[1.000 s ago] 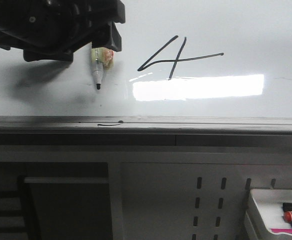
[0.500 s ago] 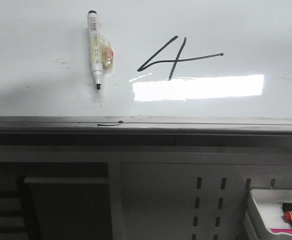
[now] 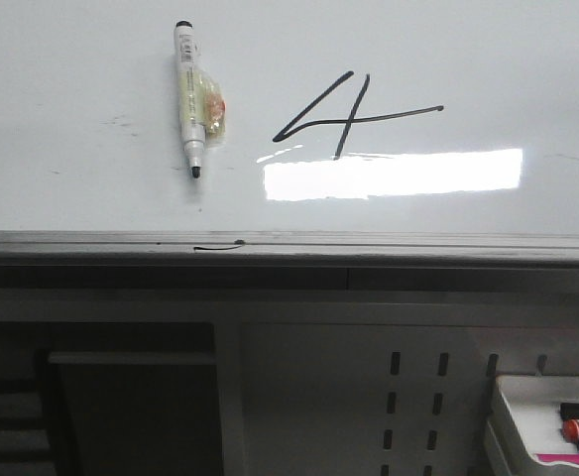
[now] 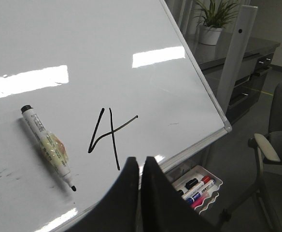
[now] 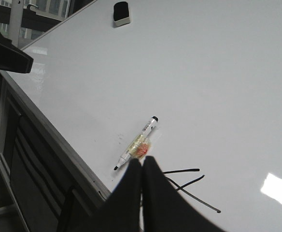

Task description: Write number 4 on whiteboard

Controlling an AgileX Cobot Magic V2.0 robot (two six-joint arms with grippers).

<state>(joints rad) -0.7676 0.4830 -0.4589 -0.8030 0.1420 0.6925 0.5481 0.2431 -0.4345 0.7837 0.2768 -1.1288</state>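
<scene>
Gone from the front view is the dark gripper that covered the marker's upper end a second ago; half a second ago it had already left, and nothing on the board has shifted since. The number 4 [image 3: 344, 114] stands finished in thin black strokes near the middle of the whiteboard [image 3: 488, 59], its crossbar running far to the right, just above a bright strip of reflected light. The marker [image 3: 189, 97] lies flat on the board just left of the numeral, uncapped tip toward the board's lower rim, with a yellowish wrap around its middle; no gripper touches it. Only the wrist views show the grippers: the left gripper [image 4: 140, 166] and the right gripper [image 5: 142, 166] each hang above the board with their dark fingers pressed together and nothing between them. The left wrist view also takes in the board's corner, a potted plant [image 4: 213, 21] on a counter behind it, a chair [image 4: 276, 145] off to one side, and the small white tray [image 4: 199, 186] of markers under the board's edge. The right wrist view alone shows a black eraser [image 5: 121, 13] near the far edge of the board. In the front view a short black squiggle [image 3: 218, 246] sits on the grey rim, and below it the tray appears at the lower right beside a slotted panel [image 3: 413, 397].
</scene>
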